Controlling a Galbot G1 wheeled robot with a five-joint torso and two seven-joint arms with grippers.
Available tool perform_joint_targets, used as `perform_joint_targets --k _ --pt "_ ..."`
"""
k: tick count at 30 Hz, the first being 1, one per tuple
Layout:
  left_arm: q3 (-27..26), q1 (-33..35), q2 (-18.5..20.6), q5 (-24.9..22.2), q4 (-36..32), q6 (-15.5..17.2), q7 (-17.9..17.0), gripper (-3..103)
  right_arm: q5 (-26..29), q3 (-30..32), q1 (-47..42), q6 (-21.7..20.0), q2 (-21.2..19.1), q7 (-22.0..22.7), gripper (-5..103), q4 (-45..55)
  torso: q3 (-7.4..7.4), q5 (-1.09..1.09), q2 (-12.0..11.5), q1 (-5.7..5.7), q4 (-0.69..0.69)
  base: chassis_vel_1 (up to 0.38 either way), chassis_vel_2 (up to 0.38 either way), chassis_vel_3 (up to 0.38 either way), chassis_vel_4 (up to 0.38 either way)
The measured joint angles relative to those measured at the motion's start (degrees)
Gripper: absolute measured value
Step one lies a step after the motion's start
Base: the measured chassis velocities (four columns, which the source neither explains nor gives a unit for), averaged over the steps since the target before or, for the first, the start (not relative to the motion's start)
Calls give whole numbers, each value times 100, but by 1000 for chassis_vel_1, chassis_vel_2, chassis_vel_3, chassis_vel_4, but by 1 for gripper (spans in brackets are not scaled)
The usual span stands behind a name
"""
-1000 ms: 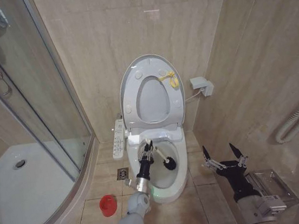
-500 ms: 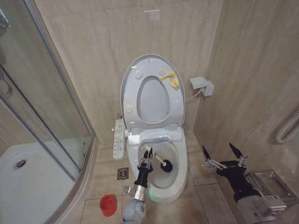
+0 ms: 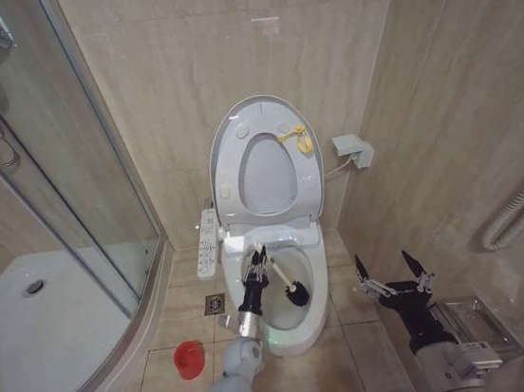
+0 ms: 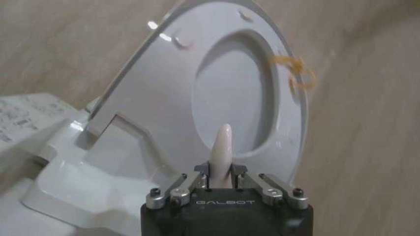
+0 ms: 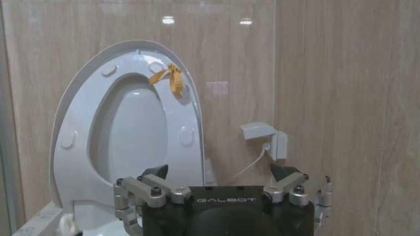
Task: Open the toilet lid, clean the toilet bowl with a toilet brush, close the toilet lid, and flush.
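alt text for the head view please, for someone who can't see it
The left gripper holds the toilet brush with its dark head down inside the open toilet bowl, the toilet lid raised against the wall. The right gripper waits open beside the toilet; a red cup sits on the floor.

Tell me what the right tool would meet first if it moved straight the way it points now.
Probably the tiled wall near the wall outlet box; the open right tool aims beside the toilet lid. Depth is unclear.

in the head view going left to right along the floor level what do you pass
shower tray → red cup holder → left claw gripping the toilet brush in the toilet bowl → right claw, open
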Motion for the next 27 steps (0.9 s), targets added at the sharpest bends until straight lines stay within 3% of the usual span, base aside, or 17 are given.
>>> perform_joint_targets --k 3,8,12,18,20,21,22,24,25,27 --pt "-51 -21 49 522 91 -154 45 21 0 0 0 0 0 0 100 0 0 0 0 0 -2 0 0 0 0" --pt "-12 -55 8 548 22 -141 -2 21 0 0 0 0 0 0 100 0 0 0 0 0 -2 0 0 0 0" --pt "232 50 -78 -555 -497 308 -158 21 0 0 0 0 0 0 100 0 0 2 0 0 0 0 0 0 0" --pt "297 185 32 -879 -914 496 -256 21 0 0 0 0 0 0 100 0 0 2 0 0 -1 0 0 0 0" --pt "242 234 136 -574 -870 446 -257 21 1 0 0 0 0 0 100 0 0 0 0 0 -2 0 0 0 0" --pt "158 266 207 -124 -727 359 -277 21 0 0 0 0 0 0 100 0 0 0 0 0 -2 0 0 0 0" --pt "158 266 207 -124 -727 359 -277 21 0 0 0 0 0 0 100 0 0 0 0 0 -2 0 0 0 0" --pt "-58 272 287 858 -372 108 -294 21 0 0 0 0 0 0 100 0 0 0 0 0 -2 0 0 0 0" --pt "-58 272 287 858 -372 108 -294 21 0 0 0 0 0 0 100 0 0 0 0 0 -2 0 0 0 0" --pt "-171 258 386 1332 -215 -39 -295 21 0 0 0 0 1 0 100 0 0 -1 0 0 -1 0 0 0 0"
